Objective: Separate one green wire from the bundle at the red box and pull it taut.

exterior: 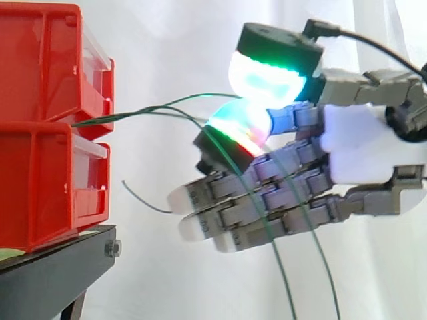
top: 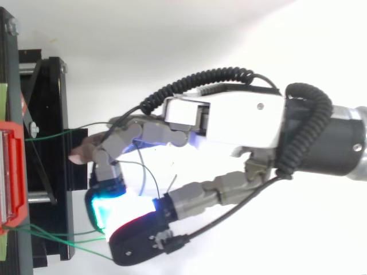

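Side view: two red bins (exterior: 50, 167) sit stacked at the left on a black stand (exterior: 60, 267), in front of a white curtain (exterior: 167, 40). The robot hand (exterior: 367, 143) reaches in from the right with its white palm facing the camera. Its thumb pad (exterior: 270, 77), glowing cyan and green, presses down against a finger pad (exterior: 237, 130) glowing green and red. Between them they pinch a thin green wire (exterior: 193, 97). This wire comes out of the gap between the two bins and runs to the pinch in a shallow upward arc, not a straight line. The remaining fingers stretch straight toward the bins, below the pinch, holding nothing. Other green strands (exterior: 283, 280) fall diagonally across those fingers to the lower edge. A short loose wire end (exterior: 143, 201) hangs in the air between the lower bin and the fingertips. Top view: the red bins (top: 12, 172) show at the left edge, beside the black stand (top: 46, 114). The hand (top: 241, 120) comes in from the right, and its glowing pads (top: 109, 206) are closed together near the bottom. The green wire (top: 69, 234) runs from the bins across the stand to those pads, with another strand just below it.
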Available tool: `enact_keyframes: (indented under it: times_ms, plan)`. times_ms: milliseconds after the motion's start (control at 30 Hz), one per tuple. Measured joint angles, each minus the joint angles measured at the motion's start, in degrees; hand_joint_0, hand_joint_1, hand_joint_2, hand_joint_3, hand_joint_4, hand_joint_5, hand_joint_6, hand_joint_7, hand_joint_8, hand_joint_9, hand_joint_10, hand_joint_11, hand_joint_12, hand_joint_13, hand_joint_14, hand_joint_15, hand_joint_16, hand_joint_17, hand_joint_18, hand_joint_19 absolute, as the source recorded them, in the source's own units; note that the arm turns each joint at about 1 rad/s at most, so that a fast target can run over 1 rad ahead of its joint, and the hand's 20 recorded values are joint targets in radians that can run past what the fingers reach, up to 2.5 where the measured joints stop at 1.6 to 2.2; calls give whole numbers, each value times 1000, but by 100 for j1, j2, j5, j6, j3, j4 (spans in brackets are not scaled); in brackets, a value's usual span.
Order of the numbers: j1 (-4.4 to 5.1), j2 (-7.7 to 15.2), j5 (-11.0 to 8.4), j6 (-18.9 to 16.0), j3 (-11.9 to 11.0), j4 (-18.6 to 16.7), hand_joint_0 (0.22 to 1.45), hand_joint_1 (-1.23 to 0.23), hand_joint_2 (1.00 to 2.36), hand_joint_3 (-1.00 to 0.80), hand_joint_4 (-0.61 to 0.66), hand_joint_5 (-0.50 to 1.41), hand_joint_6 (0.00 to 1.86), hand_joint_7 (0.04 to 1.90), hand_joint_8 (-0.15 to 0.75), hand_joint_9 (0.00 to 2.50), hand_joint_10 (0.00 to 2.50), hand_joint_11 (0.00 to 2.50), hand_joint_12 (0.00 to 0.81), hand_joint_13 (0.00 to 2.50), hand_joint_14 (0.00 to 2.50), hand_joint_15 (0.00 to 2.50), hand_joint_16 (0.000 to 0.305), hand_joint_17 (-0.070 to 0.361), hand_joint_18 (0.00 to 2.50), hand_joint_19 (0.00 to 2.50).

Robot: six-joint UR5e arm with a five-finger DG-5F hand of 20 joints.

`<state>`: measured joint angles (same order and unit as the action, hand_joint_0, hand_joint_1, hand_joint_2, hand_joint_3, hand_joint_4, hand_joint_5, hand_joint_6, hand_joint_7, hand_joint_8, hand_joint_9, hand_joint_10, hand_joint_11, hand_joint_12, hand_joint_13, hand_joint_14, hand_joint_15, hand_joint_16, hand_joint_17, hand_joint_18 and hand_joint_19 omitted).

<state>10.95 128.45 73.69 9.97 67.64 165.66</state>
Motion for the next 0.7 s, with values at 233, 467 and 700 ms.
enact_keyframes:
  times_ms: [233, 467, 700]
  plan:
    - [-114, -347, 190, -28, 20, 1017, 592, -743, 1023, -134, -90, -152, 861, 1140, 235, 485, 5, 139, 342, 329, 6, 159, 50, 112, 240, 204]
    - [-182, -457, 263, -53, 160, 1760, 594, -737, 1024, -129, -82, -153, 866, 1124, 238, 502, 6, 157, 345, 349, 6, 171, 49, 111, 264, 215]
    - [-154, -460, 221, 14, 227, 1292, 594, -736, 1024, -125, -76, -153, 867, 1118, 243, 510, 6, 174, 347, 360, 7, 181, 49, 111, 285, 227]
